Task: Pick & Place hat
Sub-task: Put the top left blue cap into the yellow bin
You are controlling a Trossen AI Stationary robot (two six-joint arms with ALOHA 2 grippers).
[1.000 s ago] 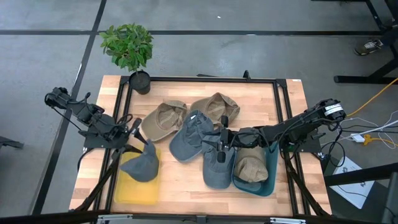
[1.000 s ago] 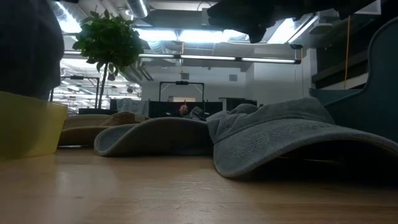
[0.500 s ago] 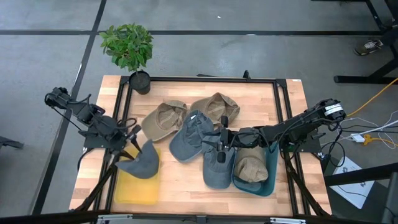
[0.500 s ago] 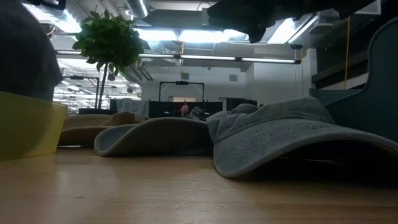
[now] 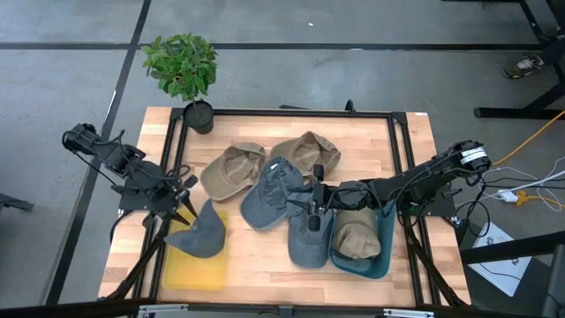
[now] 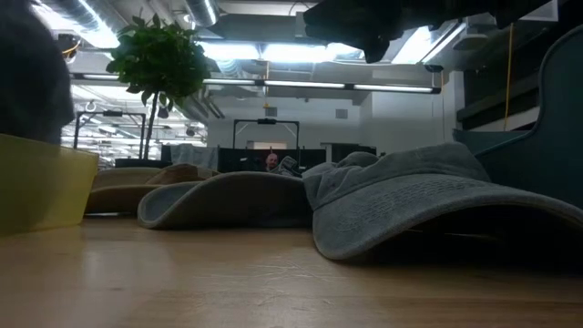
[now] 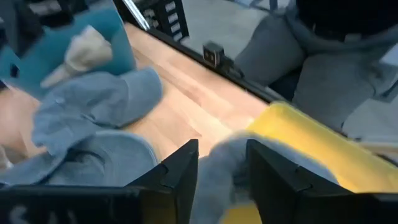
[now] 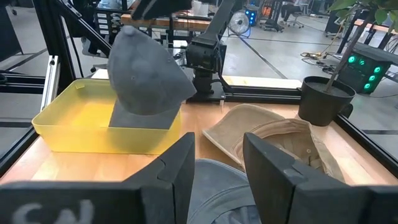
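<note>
On the left, the left gripper (image 5: 189,210) is pinching a grey hat (image 5: 201,235) between its narrowly parted fingers, the hat hanging over the yellow bin (image 5: 196,269). On the right, the right gripper (image 5: 314,208) is hovering half-open over a blue-grey hat (image 5: 310,241), gripping nothing, beside a teal bin (image 5: 384,243) containing a tan hat (image 5: 355,238).

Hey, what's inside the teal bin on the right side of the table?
A tan cap lies in the teal bin. The right arm crosses over the bin's far end, so anything under it there is hidden.
</note>
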